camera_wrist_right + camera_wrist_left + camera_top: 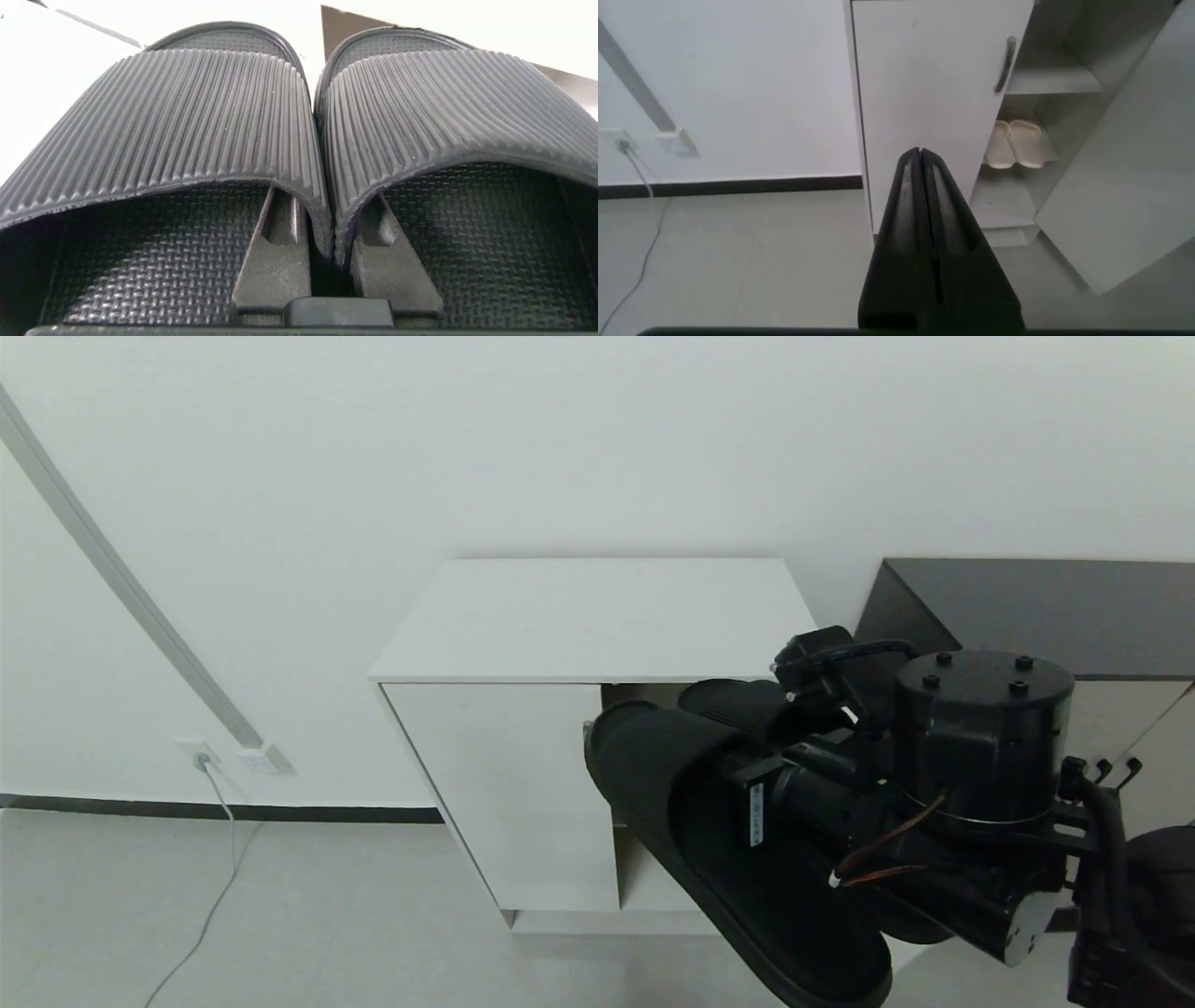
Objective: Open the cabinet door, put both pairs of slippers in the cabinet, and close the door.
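Observation:
A pair of black slippers (709, 803) hangs side by side in front of the white cabinet's (579, 616) open right half. My right gripper (329, 266) is shut on them, one finger (271, 257) inside each slipper, pinching their inner walls together. The cabinet's left door (504, 784) is closed, and its right door (1130, 168) is swung open. A pair of white slippers (1016, 145) lies on the lower shelf inside. My left gripper (920, 163) is shut and holds nothing, low and pointed at the closed door.
A dark cabinet (1027, 597) stands against the wall to the right of the white one. A wall socket (201, 756) with a grey cable (219, 877) is on the left. Open grey floor (280, 915) lies before the cabinet.

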